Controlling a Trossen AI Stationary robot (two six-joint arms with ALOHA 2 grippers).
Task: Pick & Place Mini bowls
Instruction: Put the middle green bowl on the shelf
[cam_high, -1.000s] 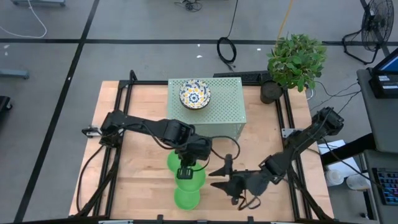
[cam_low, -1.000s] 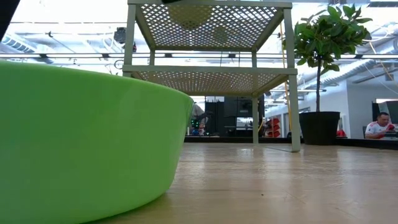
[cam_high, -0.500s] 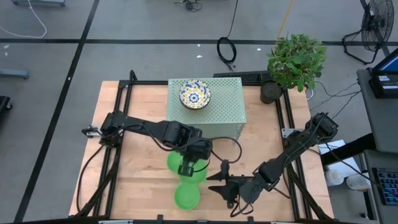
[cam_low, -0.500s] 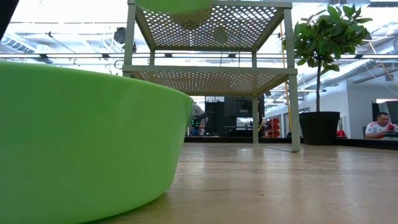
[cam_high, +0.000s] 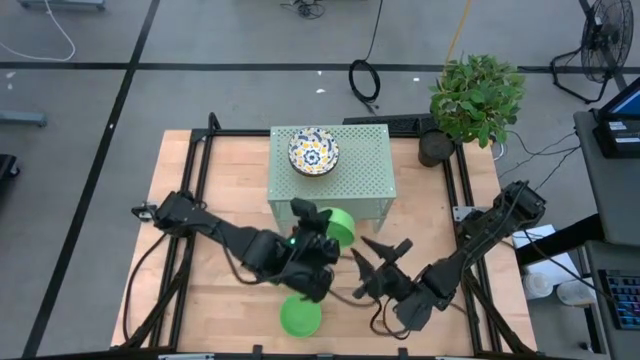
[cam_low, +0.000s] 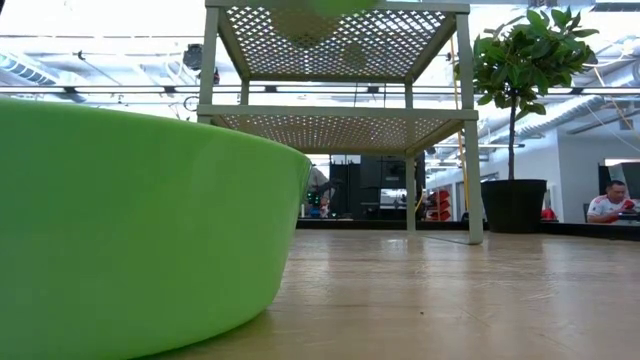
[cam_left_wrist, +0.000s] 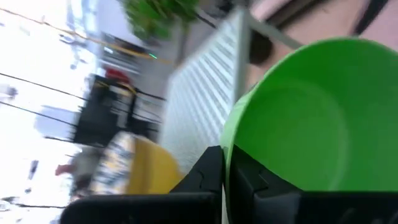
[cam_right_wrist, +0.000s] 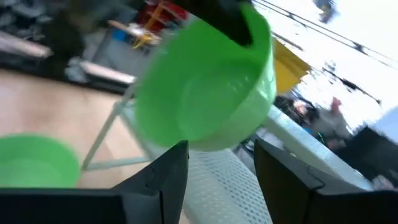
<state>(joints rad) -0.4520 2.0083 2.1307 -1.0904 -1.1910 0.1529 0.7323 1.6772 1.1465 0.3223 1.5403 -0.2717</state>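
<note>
Green bowl lifted toward the stand

Left claw pinches the rim of a green bowl, tilted beside the stand's front edge, likely for shelving. Right claw waits open nearby. Another green bowl sits at the surface's front edge; a patterned bowl tops the stand.

A pale green perforated metal stand is sitting at the far edge of the wooden desk. A potted plant is standing just past the desk's far right corner, with a coiled black cable lying on the floor beyond.
</note>
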